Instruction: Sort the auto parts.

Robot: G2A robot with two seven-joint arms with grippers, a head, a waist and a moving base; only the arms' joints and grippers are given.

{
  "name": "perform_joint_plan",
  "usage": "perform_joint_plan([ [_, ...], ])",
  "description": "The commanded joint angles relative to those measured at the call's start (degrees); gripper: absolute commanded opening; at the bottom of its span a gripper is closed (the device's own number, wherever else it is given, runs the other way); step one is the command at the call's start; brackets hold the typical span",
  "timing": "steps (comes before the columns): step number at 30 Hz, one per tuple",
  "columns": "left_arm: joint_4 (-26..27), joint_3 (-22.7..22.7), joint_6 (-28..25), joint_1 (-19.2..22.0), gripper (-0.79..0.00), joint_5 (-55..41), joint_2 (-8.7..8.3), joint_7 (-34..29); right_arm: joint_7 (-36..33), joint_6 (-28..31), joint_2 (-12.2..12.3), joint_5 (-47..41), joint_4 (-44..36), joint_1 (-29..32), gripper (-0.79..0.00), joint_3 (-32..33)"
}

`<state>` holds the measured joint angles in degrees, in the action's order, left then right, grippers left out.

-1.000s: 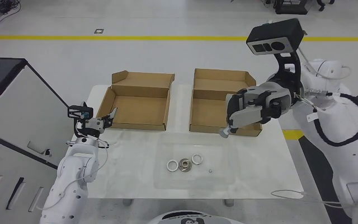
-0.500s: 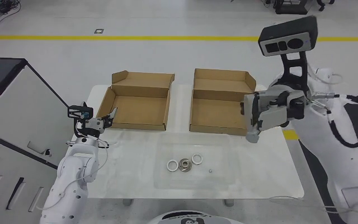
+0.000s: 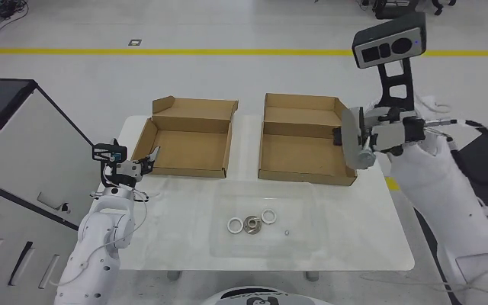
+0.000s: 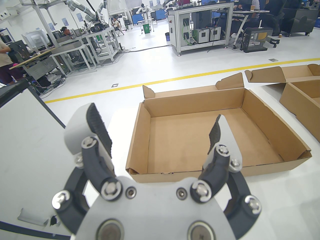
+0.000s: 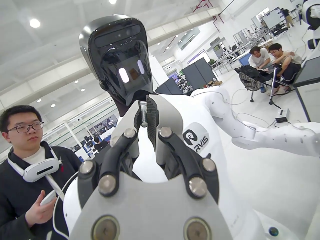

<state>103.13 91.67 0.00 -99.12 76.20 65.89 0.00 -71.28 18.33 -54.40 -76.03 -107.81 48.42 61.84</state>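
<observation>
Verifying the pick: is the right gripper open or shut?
Shut. In its wrist view the right gripper clamps a small silver threaded metal bolt between its tips.

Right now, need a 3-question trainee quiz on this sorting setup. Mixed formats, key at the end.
1. True or false: the right end effector is shut on a bolt.
2. How many white rings lie in the clear tray? A) one B) two C) four
3. Fill in: the left end effector, beside the left cardboard box, is ____ (open or shut).

Key: 1 true; 2 B; 3 open.
</observation>
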Motion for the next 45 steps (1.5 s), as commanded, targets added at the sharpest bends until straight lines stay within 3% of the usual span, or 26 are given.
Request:
perform_joint_plan([
  [1,0.00,0.00,0.00,0.00,0.000,0.00,0.00,0.00,0.15,-0.49,-0.14,1.94,0.31,-0.12,-0.785,-0.03],
  [14,0.00,0.00,0.00,0.00,0.000,0.00,0.00,0.00,3.17,-7.20,-0.67,14.35,1.51,-0.28,-0.785,0.79],
  [33,0.00,0.00,0.00,0.00,0.000,0.00,0.00,0.00,1.31,-1.46,-4.28,-3.40,2.39,1.54,-0.785,-0.32],
  [45,0.00,0.00,0.00,0.00,0.000,0.00,0.00,0.00,5.37,-4.65,-5.82,5.13,4.00,0.31,-0.785,-1.96],
])
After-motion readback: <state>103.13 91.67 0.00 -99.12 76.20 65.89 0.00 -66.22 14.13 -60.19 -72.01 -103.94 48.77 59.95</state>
